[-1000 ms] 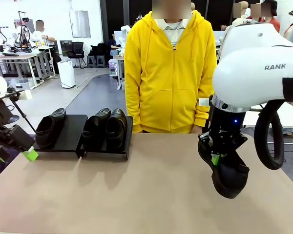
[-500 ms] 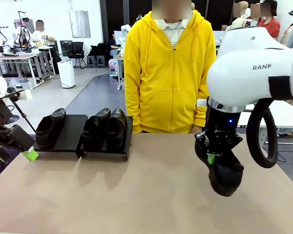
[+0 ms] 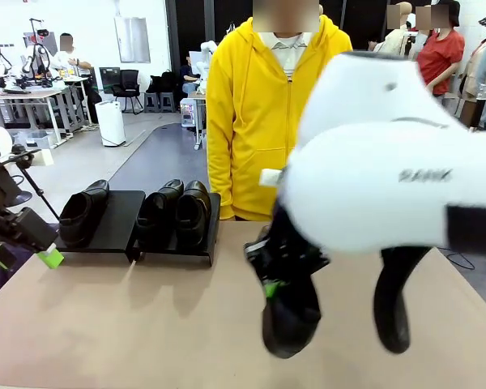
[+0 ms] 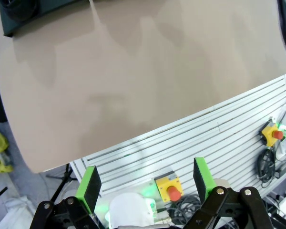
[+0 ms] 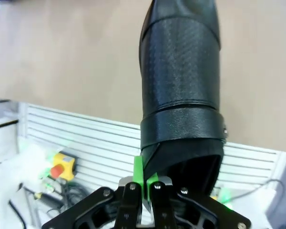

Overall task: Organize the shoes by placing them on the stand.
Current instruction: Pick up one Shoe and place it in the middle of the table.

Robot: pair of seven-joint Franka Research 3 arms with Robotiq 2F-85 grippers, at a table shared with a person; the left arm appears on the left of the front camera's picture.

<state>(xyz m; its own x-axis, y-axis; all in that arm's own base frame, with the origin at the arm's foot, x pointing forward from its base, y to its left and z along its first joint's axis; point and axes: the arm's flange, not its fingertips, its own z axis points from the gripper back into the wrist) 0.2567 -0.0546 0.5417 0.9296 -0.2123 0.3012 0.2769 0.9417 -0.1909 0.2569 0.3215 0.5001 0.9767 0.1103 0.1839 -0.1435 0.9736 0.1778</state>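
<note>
I held one loafer point(image 3: 292, 320) in my right gripper point(image 5: 144, 183), jaws clenched on its rim, right of the stand point(image 3: 117, 223); left gripper point(image 4: 145, 186) stood released.

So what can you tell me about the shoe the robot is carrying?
The shoe is a black slip-on loafer with a rounded toe. Its upper looks like finely grained leather with a band across the top. The right gripper is shut on the rim of its opening, green pads pinching the edge. In the front view it hangs toe-down, lifted above the brown table, touching nothing but the gripper.
</note>
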